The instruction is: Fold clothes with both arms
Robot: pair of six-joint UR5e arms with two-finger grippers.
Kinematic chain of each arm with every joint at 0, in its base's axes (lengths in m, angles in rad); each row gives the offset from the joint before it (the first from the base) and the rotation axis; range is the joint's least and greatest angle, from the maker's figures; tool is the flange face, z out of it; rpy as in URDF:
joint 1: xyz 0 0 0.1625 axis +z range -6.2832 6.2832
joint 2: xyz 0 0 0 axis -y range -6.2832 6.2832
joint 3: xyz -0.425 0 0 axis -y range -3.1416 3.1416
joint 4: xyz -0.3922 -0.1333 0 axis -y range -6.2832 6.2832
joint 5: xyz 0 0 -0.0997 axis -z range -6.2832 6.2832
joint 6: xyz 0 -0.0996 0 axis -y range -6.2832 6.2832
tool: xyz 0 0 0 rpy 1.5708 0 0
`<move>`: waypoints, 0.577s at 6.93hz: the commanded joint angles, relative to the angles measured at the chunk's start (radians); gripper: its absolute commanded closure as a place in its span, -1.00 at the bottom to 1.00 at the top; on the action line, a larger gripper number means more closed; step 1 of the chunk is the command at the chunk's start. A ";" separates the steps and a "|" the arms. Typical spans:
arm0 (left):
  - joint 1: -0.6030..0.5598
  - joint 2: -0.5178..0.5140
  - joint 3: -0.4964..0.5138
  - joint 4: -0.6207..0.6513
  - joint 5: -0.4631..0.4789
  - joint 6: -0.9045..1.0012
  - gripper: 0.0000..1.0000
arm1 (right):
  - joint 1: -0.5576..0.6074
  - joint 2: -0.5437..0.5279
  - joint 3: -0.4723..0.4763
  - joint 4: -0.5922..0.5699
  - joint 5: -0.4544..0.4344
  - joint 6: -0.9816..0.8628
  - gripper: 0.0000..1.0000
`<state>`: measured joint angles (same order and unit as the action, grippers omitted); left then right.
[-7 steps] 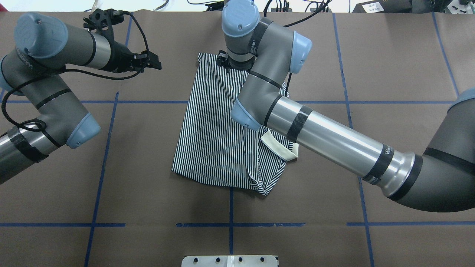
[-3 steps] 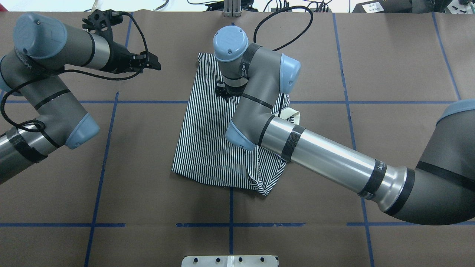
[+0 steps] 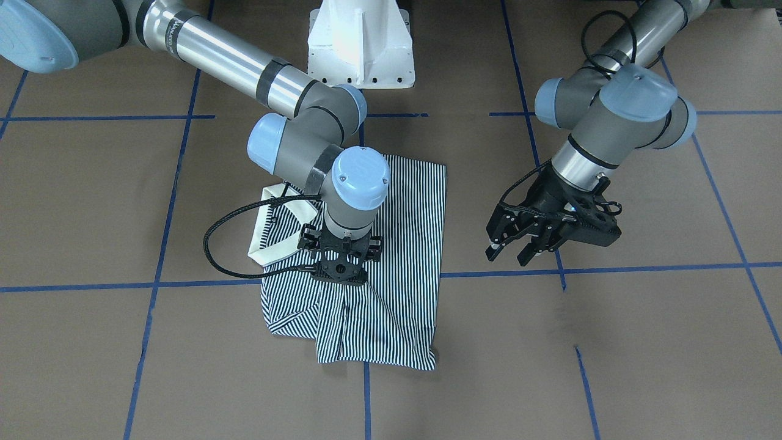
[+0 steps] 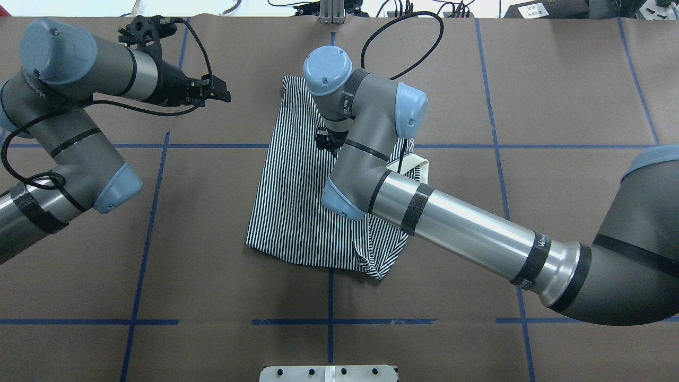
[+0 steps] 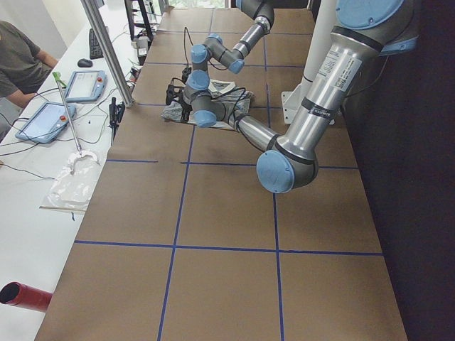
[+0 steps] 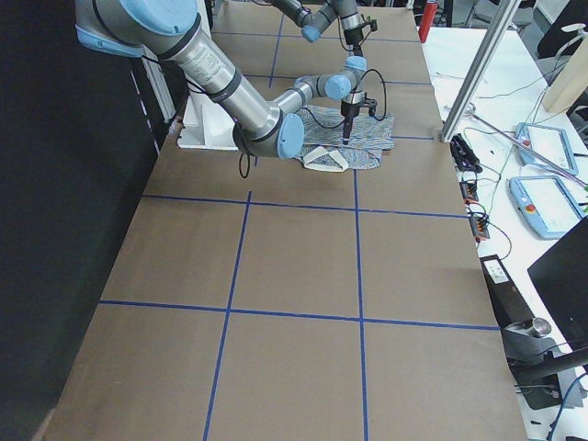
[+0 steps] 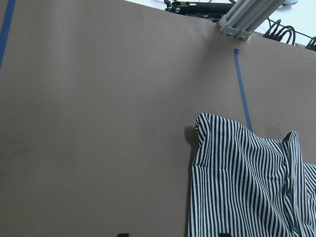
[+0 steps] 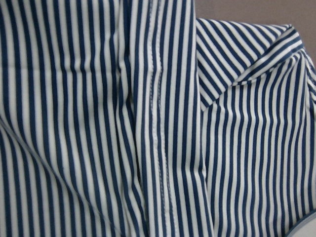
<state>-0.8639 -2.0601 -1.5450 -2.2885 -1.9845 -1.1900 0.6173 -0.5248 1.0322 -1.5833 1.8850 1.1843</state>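
Note:
The clothes are one navy-and-white striped shirt (image 4: 297,201) lying folded at the table's middle, its cream collar (image 3: 261,244) showing along one side. My right gripper (image 3: 340,278) points straight down onto the shirt's middle, close to the cloth. Its fingers are hidden under the wrist, so I cannot tell whether it is open or shut. The right wrist view holds only the striped cloth (image 8: 158,123) with a stitched seam. My left gripper (image 3: 507,258) hovers open and empty beside the shirt, apart from it. The left wrist view shows the shirt's far corner (image 7: 237,168).
The white pedestal base (image 3: 360,43) stands at the robot's side of the table. Blue tape lines (image 4: 148,228) cross the brown tabletop. An aluminium post (image 4: 331,13) rises at the far edge. A seated person (image 5: 18,57) and tablets (image 5: 50,121) are at a side bench.
The right arm has drawn its gripper from the shirt's far edge back to the middle of the shirt. The left arm and the shirt have stayed put.

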 commanded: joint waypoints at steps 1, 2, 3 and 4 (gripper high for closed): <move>0.000 0.008 0.002 0.000 0.000 0.000 -0.37 | -0.002 -0.006 -0.007 -0.009 -0.001 -0.018 -1.00; 0.000 0.009 0.002 0.000 -0.002 0.000 -0.37 | 0.001 -0.011 -0.001 -0.055 -0.003 -0.061 -1.00; 0.002 0.009 0.002 0.000 -0.002 0.000 -0.37 | 0.013 -0.018 0.009 -0.084 -0.009 -0.090 -1.00; 0.002 0.009 0.002 0.000 -0.002 0.000 -0.37 | 0.037 -0.073 0.053 -0.095 -0.007 -0.121 -1.00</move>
<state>-0.8626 -2.0515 -1.5432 -2.2887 -1.9863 -1.1904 0.6338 -0.5563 1.0509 -1.6574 1.8785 1.0979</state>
